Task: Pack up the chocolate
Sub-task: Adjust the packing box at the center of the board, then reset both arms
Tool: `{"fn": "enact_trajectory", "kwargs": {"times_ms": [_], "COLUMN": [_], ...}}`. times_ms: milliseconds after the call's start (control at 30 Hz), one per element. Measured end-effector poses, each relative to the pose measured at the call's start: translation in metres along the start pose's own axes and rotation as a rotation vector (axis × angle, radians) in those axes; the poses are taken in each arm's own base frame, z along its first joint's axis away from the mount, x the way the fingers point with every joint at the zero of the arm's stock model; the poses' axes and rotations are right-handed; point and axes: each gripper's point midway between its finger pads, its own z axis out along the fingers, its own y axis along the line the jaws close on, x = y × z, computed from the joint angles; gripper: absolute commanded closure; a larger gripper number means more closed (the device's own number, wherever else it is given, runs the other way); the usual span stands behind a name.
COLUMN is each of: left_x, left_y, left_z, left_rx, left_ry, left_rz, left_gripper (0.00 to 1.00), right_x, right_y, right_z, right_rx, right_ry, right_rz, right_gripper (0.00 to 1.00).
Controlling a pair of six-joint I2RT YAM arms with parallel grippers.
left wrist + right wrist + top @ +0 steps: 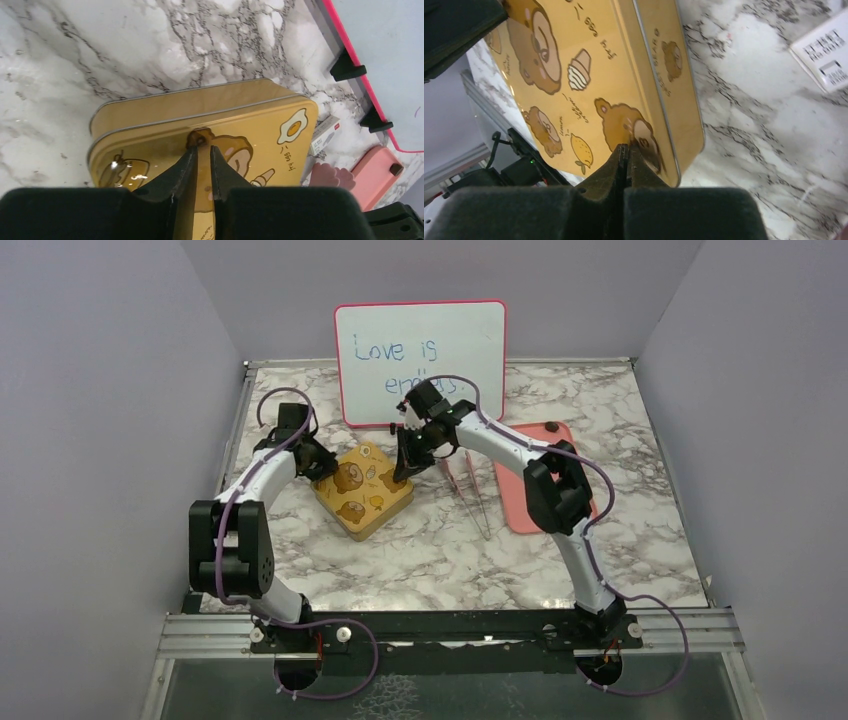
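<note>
Top external, whiteboard (420, 360): blue handwriting, "Love is" above a second word, "endless.", with the right arm's cable across it.
Gold tin (362, 490), lid art: cartoon bears, a fried egg labelled "egg", a lemon labelled "lemon", an ice-cream cone with script too slanted to read.
Tin side wall: "SWEET BEAR" beside a small bear head, read from the right wrist view.
White card (824, 50): printed lines and a barcode-like block, too small to read.
Chocolate (551, 426): one small dark brown piece, rounded, on the far corner of the pink tray (512, 502), well apart from the tin.
Chocolate heading and long axis: cannot tell, too small.
Tin: lid on, set diagonally on the marble table (450, 560); contents hidden.
Left gripper (202, 146): all but closed, thin slit between the fingers, nothing in it, tips down at the lid near one edge.
Right gripper (624, 148): fingers pressed together, holding nothing, tips on the lid over a bear drawing close to the rim.
Tweezers (470, 495): flat on the marble between tin and tray.
</note>
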Motion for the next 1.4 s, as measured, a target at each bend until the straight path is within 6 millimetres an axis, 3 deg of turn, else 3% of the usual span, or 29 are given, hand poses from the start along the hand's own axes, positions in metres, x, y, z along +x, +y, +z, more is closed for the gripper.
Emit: {"fn": "enact_trajectory", "kwargs": {"times_ms": [133, 267, 400, 533, 633, 733, 967, 1100, 1233, 1333, 1367, 1400], "left_x": [0.003, -0.012, -0.036, -0.021, 0.006, 0.026, 0.035, 0.029, 0.013, 0.006, 0.004, 0.002], "left_y": [-0.012, -0.035, -0.093, -0.133, -0.134, -0.117, -0.102, -0.108, -0.138, -0.157, -0.162, -0.168], "left_z": [0.001, 0.000, -0.002, 0.006, 0.023, 0.041, 0.050, 0.043, 0.018, -0.018, -0.033, -0.048], "left_rx": [0.020, 0.048, 0.157, 0.231, 0.219, 0.170, 0.150, 0.157, 0.241, 0.334, 0.368, 0.402], "left_ry": [0.009, -0.007, -0.050, -0.024, 0.041, 0.094, 0.122, 0.123, 0.096, 0.070, 0.059, 0.049], "left_rz": [0.022, 0.021, 0.057, 0.115, 0.150, 0.161, 0.170, 0.187, 0.219, 0.251, 0.265, 0.277], "left_gripper": [0.80, 0.80, 0.81, 0.81, 0.81, 0.81, 0.75, 0.59, 0.50, 0.41, 0.39, 0.34], "right_x": [0.004, 0.002, 0.000, -0.002, 0.004, 0.014, 0.019, 0.013, 0.003, -0.006, -0.009, -0.011], "right_y": [-0.006, -0.005, -0.004, -0.002, -0.006, -0.010, -0.012, -0.013, -0.011, 0.004, 0.011, 0.019], "right_z": [-0.008, -0.008, -0.008, -0.010, -0.012, -0.014, -0.018, -0.024, -0.045, -0.083, -0.100, -0.119], "right_rx": [0.036, 0.033, 0.029, 0.025, 0.030, 0.031, 0.039, 0.080, 0.126, 0.139, 0.140, 0.139], "right_ry": [-0.018, -0.022, -0.030, -0.038, -0.033, -0.024, -0.021, -0.035, -0.091, -0.182, -0.222, -0.263], "right_rz": [-0.007, -0.011, -0.015, -0.019, -0.014, -0.002, -0.002, -0.023, -0.059, -0.101, -0.119, -0.136], "right_gripper": [0.99, 0.99, 0.99, 0.99, 0.99, 0.99, 0.97, 0.80, 0.60, 0.41, 0.30, 0.11]}}
